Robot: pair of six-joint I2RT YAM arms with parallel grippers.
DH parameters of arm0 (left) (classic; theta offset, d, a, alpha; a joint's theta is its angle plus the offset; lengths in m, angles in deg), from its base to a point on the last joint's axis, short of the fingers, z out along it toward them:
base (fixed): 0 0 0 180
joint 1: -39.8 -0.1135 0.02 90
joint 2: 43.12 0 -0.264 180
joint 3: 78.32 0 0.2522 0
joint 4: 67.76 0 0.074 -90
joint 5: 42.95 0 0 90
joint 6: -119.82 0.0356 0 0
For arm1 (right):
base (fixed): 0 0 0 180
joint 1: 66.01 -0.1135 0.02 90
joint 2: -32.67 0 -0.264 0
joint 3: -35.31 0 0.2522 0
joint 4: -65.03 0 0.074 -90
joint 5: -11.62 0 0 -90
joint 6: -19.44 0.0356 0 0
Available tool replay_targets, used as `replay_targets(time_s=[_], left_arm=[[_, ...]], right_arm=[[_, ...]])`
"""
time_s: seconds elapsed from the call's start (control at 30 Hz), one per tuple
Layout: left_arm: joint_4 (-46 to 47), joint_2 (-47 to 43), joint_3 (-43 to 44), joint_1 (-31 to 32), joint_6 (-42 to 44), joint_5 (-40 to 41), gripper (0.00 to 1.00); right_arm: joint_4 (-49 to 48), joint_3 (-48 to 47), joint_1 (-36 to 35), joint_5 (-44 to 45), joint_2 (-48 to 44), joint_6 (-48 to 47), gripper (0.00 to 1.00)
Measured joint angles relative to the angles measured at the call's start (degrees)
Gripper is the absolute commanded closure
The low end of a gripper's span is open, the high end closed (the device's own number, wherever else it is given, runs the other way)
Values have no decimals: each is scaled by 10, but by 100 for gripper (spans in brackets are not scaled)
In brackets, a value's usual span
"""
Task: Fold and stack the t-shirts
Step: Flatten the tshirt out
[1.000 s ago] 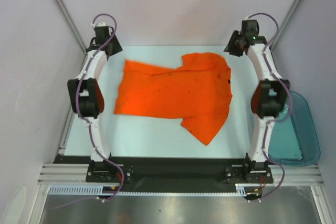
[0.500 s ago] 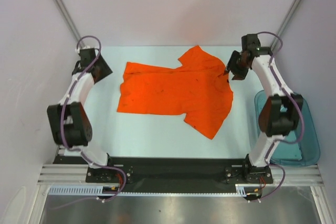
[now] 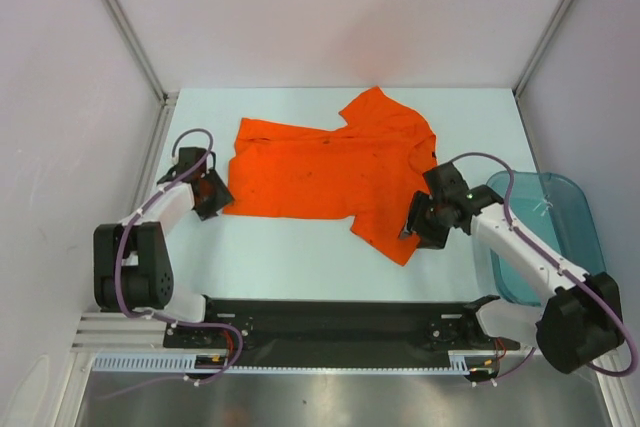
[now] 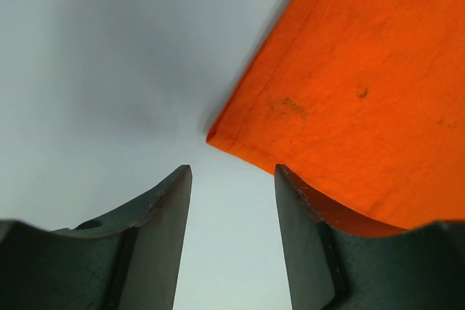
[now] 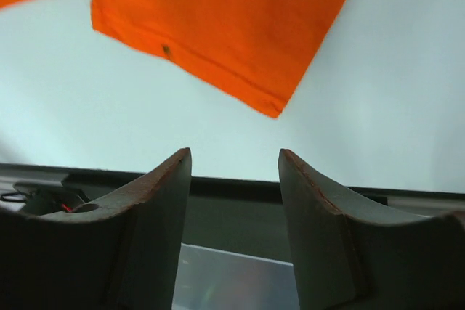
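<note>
A bright orange t-shirt (image 3: 330, 172) lies spread flat on the pale table, one sleeve pointing to the near right and one to the far side. My left gripper (image 3: 212, 197) is open and low at the shirt's near left corner (image 4: 218, 138); in the left wrist view its right finger (image 4: 309, 215) overlaps the hem edge. My right gripper (image 3: 418, 225) is open just right of the near sleeve tip (image 5: 272, 110), empty. The shirt fills the top of the right wrist view (image 5: 218, 27).
A translucent teal bin (image 3: 545, 237) stands off the table's right side, under my right arm. The black rail (image 3: 340, 312) runs along the near edge. White walls enclose the back and sides.
Both arms have swung down from the far corners towards the near side. The left gripper now sits at the shirt's near left corner, the right at the near sleeve. The shirt has barely moved.
</note>
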Motion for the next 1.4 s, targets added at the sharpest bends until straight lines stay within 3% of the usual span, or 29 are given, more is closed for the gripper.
replay_targets(time_s=[0.2,0.87,1.07,1.23,1.4], left_arm=[[-1,39,2,0,-4,15,46],[-7,87,35,0,1,25,53],[-1,99,45,-1,3,24,66],[1,99,45,-2,4,16,58],[2,97,44,-2,2,14,57]], right_arm=[[-21,38,-30,6,-32,45,42],[-44,116,-32,19,-76,98,40],[-37,124,-32,34,-76,116,39],[-33,139,-33,36,-76,126,39],[-34,152,-33,36,-89,133,39]])
